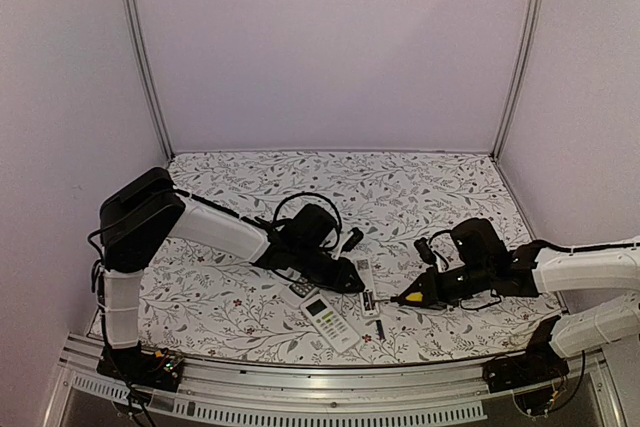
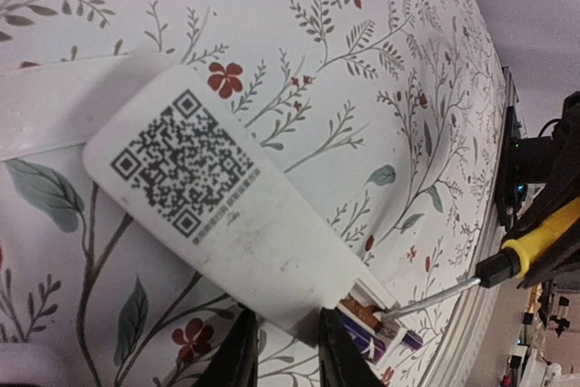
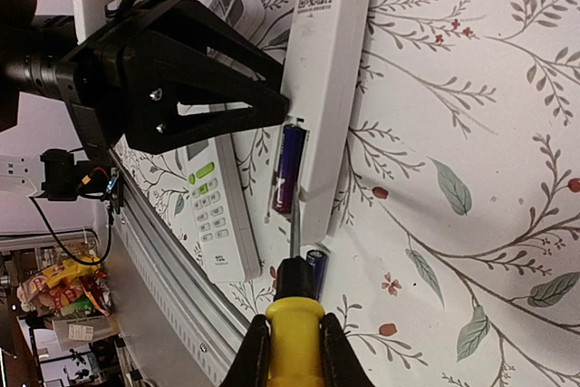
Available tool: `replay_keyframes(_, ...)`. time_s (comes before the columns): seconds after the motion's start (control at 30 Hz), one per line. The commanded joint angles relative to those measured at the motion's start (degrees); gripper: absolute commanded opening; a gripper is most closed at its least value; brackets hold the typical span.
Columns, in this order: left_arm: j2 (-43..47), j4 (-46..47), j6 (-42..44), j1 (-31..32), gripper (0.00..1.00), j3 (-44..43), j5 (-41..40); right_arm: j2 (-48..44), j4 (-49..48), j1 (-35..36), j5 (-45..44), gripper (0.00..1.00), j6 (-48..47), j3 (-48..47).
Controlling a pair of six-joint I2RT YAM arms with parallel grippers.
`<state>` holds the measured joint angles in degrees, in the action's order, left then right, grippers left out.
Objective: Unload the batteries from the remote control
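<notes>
The white remote control point(image 2: 217, 215), back side up with a QR code, lies on the floral mat. My left gripper point(image 2: 290, 351) is part open around its sides near the open battery compartment point(image 2: 381, 331). An orange battery point(image 2: 361, 314) and a purple battery point(image 3: 288, 169) lie inside. My right gripper point(image 3: 292, 351) is shut on a yellow-handled screwdriver point(image 3: 292, 319). Its tip is in the compartment, at the batteries' end. A loose dark blue battery point(image 3: 315, 269) lies on the mat beside the shaft. In the top view the remote point(image 1: 367, 282) lies between my left gripper point(image 1: 345, 275) and right gripper point(image 1: 425, 292).
A second white remote point(image 1: 330, 319) with a display and buttons lies face up just left of the first one, near the front metal rail point(image 1: 300, 387); it also shows in the right wrist view point(image 3: 213, 215). White walls enclose the mat at the back and sides.
</notes>
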<state>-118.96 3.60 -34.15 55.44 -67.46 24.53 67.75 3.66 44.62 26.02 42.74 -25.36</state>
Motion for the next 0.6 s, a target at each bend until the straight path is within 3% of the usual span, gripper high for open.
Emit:
replay_keyframes(0.0,-2.16,-2.03,0.65,0.02,0.22,0.40,-2.31,1.51,2.37,0.11,-1.61,0.00,-1.49,-2.30)
replay_keyframes(0.33,-2.20,-1.99,0.72,0.09,0.21,0.42,-1.86,5.72,3.94,0.55,-2.39,0.00,-2.92,-4.89)
replay_keyframes(0.57,-2.50,-1.88,0.72,0.03,0.20,0.42,-1.61,7.28,-0.23,0.64,0.08,0.00,-2.63,-4.33)
